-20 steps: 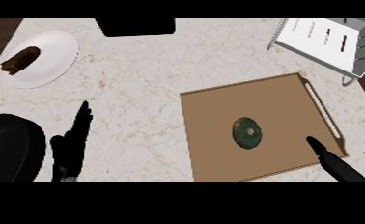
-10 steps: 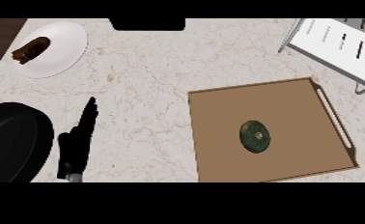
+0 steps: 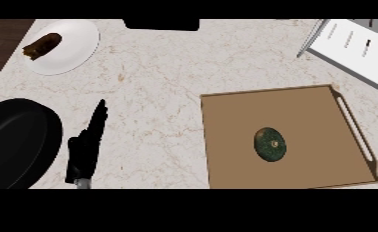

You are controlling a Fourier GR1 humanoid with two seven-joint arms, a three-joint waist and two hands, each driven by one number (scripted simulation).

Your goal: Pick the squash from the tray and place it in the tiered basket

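— First entry, the squash (image 3: 270, 144)?
— Dark green, lying inside the tray (image 3: 310, 116), a little toward its near edge, clear of the rims. It is slightly longer than wide, and the long axis runs from the tray's near edge to its far edge.
— Hands?
— Left hand (image 3: 87, 141): left of the tray and well apart from it, with bare desk (image 3: 162, 76) between. Its fingers are straight, pointing away, holding nothing. The squash lies to its right. Right hand: not visible. The tray sits on the robot's right, so I judge that side the handier.
— Destination?
— Tiered basket (image 3: 347, 41), beyond the tray's far right corner.
— Other entries?
— White plate (image 3: 74, 51) with a brown morsel (image 3: 42, 46), far off left of the tray. A black rounded shape (image 3: 22, 146), further left of the tray than the hand. A black block (image 3: 161, 24), beyond the tray's far left corner. Nothing seems to bar the way from tray to basket.
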